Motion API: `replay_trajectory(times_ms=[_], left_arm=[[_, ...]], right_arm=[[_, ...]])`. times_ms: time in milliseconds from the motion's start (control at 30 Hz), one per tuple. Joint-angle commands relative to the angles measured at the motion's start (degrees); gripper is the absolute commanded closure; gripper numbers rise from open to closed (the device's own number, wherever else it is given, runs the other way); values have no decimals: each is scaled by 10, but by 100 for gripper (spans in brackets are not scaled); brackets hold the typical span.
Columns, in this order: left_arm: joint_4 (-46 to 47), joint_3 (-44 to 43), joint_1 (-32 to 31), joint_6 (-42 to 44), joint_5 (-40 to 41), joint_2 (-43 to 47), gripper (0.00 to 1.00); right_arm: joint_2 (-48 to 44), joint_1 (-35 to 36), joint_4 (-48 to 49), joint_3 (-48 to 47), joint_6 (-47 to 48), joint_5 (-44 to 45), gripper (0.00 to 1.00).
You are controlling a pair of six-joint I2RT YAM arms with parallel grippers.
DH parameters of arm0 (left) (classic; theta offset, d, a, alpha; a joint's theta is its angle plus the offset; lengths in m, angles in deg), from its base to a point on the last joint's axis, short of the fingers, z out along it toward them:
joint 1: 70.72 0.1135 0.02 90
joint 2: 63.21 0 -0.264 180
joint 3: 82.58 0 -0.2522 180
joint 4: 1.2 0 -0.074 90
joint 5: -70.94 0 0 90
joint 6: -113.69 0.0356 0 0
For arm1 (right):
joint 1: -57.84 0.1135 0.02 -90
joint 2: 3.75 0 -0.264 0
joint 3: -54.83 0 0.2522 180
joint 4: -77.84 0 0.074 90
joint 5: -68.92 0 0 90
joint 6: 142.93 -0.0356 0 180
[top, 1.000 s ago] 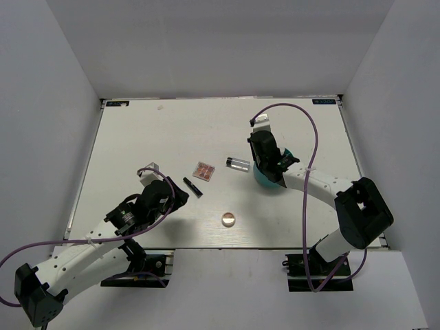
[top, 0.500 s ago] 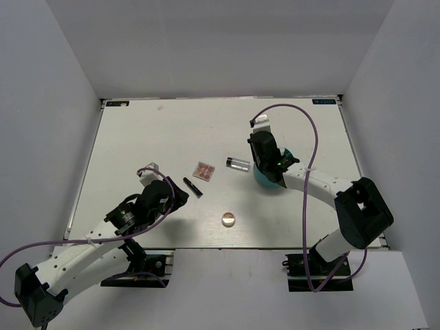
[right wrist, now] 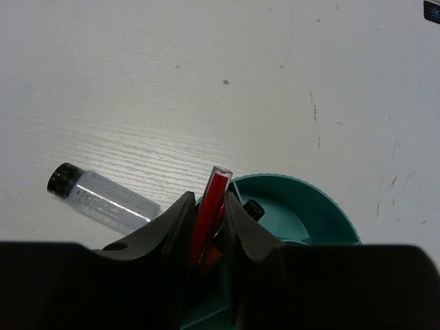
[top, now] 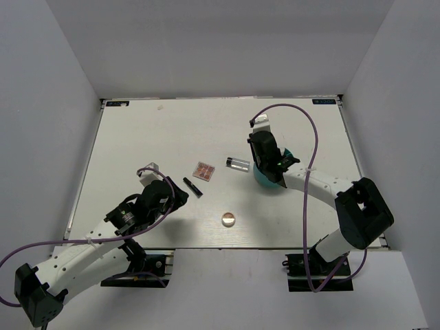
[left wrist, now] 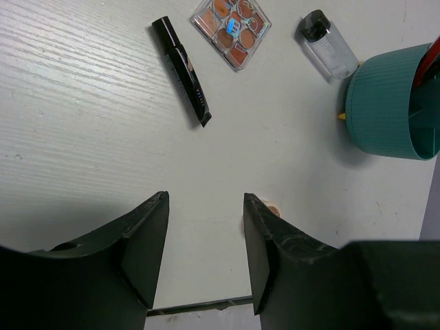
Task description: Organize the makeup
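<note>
A red tube (right wrist: 212, 206) stands tilted in the teal divided container (right wrist: 309, 199), between the fingers of my right gripper (right wrist: 205, 196). The jaws are slightly apart, with a thin dark gap beside the tube. A black-capped item (right wrist: 253, 208) stands in the container next to the tube. A clear bottle with a black cap (top: 238, 163) lies just left of the container (top: 265, 182). The square pinkish palette (top: 203, 170), a black tube (top: 192, 187) and the round compact (top: 229, 219) lie on the table. My left gripper (left wrist: 205, 196) hovers open and empty, short of the black tube (left wrist: 182, 71).
The white table (top: 137, 137) is walled on three sides. Its near edge (left wrist: 192, 304) shows just behind my left fingers. The compact (left wrist: 273, 209) peeks out from behind my left gripper's right finger. Purple cables loop off both arms.
</note>
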Motion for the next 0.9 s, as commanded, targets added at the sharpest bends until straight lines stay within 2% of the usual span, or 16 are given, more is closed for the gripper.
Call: replay_trajectory(times_ms=[0, 267, 367, 467, 567, 600, 633, 667, 733, 800, 867], left_arm=[[-2, 2, -1, 2, 13, 6, 42], [1, 2, -1, 4, 12, 2, 43], [3, -1, -1, 7, 10, -3, 42], [2, -7, -1, 11, 7, -12, 42], [-6, -17, -1, 11, 7, -26, 40], [-12, -24, -1, 9, 6, -35, 39], [-16, -27, -1, 9, 6, -41, 38], [-21, -36, -1, 7, 5, -47, 37], [-33, -48, -1, 7, 4, -74, 34], [-44, -71, -1, 7, 4, -97, 32], [-50, -89, -1, 8, 4, -136, 30]], right_arm=[[-23, 0, 19, -6, 0, 6, 70], [-32, 0, 22, -25, 16, -18, 71], [-39, 1, 22, -41, 26, -62, 71], [-53, -1, 16, -59, 61, -151, 70], [-69, -3, -3, -78, 118, -299, 67], [-72, -5, -17, -85, 175, -423, 66], [-73, -6, -69, -109, 208, -487, 60], [-72, -7, -108, -123, 240, -608, 56], [-65, -6, -185, -151, 327, -697, 52], [-64, -1, -262, -170, 363, -767, 50], [-68, 0, -291, -168, 380, -774, 51]])
